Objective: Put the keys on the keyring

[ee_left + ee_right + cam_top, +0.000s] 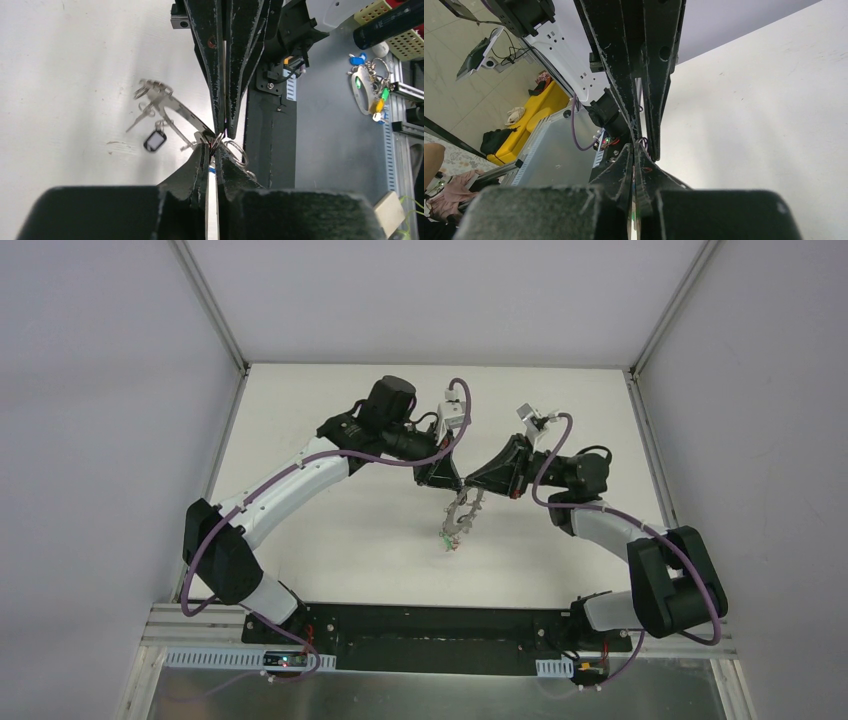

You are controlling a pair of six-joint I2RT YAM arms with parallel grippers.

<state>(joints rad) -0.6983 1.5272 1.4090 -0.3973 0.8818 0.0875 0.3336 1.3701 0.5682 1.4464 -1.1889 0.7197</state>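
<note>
left pincer (213, 150): we see it pinching the keyring (176, 108), frame centre
right pincer (638, 150): pinching the same keyring, tip-to-tip
keys (141, 118): dangling over the table (60, 75)

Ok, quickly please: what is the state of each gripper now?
Left gripper: closed on the keyring.
Right gripper: closed on the keyring, which hangs from it.

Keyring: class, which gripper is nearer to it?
Neither; it is a tie. The left gripper is on its left, the right gripper on its right, and both pinch the keyring at its top, tips almost touching.
</note>
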